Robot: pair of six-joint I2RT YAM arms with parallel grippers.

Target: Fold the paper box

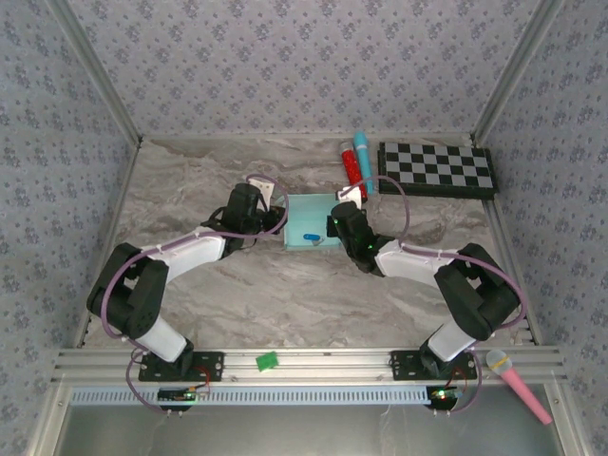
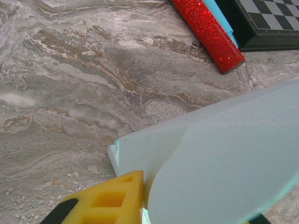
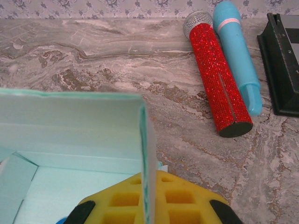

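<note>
The paper box (image 1: pixel 309 220), pale mint card, sits mid-table as an open tray with raised walls, a small blue thing lying inside. My left gripper (image 1: pixel 276 215) is at its left side. In the left wrist view one yellow pad (image 2: pixel 110 198) presses against the paper box (image 2: pixel 224 158), whose rounded flap hides the other finger. My right gripper (image 1: pixel 334 226) is at the box's right side. In the right wrist view the right gripper (image 3: pixel 148 189) is shut on an upright wall (image 3: pixel 145 154) seen edge-on between its yellow pads.
A red glitter microphone (image 1: pixel 351 163) and a blue microphone (image 1: pixel 365 161) lie just behind the box. The checkerboard (image 1: pixel 437 169) is at the back right. A pink microphone (image 1: pixel 518 380) rests on the front rail, and a green piece (image 1: pixel 267 360) sits at its middle.
</note>
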